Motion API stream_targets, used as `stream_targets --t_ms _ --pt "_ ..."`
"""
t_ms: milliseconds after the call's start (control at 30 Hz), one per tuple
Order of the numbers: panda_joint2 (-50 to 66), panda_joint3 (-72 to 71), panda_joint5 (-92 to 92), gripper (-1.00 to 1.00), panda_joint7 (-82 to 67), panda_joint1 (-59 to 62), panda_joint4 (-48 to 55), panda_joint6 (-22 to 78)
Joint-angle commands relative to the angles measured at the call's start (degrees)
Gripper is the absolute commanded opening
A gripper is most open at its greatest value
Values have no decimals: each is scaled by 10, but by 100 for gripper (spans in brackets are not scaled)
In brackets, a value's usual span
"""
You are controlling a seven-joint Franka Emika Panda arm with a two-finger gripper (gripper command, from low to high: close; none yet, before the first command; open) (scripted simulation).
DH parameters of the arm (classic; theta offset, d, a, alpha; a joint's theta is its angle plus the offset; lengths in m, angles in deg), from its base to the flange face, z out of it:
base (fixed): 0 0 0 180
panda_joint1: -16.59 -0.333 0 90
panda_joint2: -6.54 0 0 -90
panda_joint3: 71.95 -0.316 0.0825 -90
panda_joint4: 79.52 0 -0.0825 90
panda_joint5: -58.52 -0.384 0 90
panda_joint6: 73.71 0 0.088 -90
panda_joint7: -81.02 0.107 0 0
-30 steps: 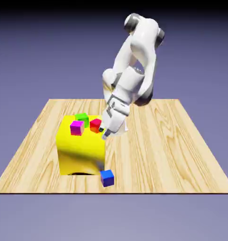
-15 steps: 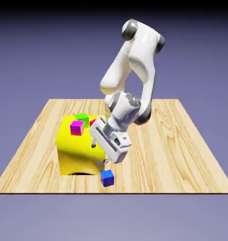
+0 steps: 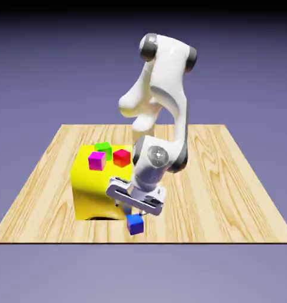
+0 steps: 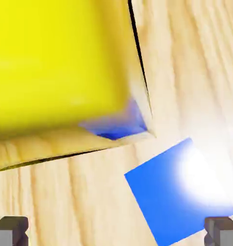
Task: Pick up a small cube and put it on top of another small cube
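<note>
Above the blue cube [image 3: 135, 224], from the exterior view, the gripper [image 3: 129, 209] hangs beside the yellow block [image 3: 98, 192]. In the hand view, its fingertips [image 4: 11, 230] stand wide apart, gripping nothing; the cube lies off-centre, partly between them.

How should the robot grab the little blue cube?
From straight above, probably, pinching two opposite sides of the blue cube. It sits flat on the table with plain, straight sides. The open gripper may need to turn first, since the cube looks twisted between its fingers.
</note>
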Motion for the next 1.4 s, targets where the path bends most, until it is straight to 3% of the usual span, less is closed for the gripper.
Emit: stream_targets --t_ms 0,333,467,500,700,1233,1367 --pt "1 -21 0 0 -25 21 5 7" --pt "6 -192 1 0 -230 194 51 63" --pt "-54 -202 -11 0 -236 206 21 -27" --pt "-54 -202 -11 -100 -236 206 21 -27" --pt "6 -192 1 -100 -230 194 51 63" --pt "-92 112 -8 -100 169 -87 187 98" --pt "-110 180 -19 -100 268 -146 175 96"
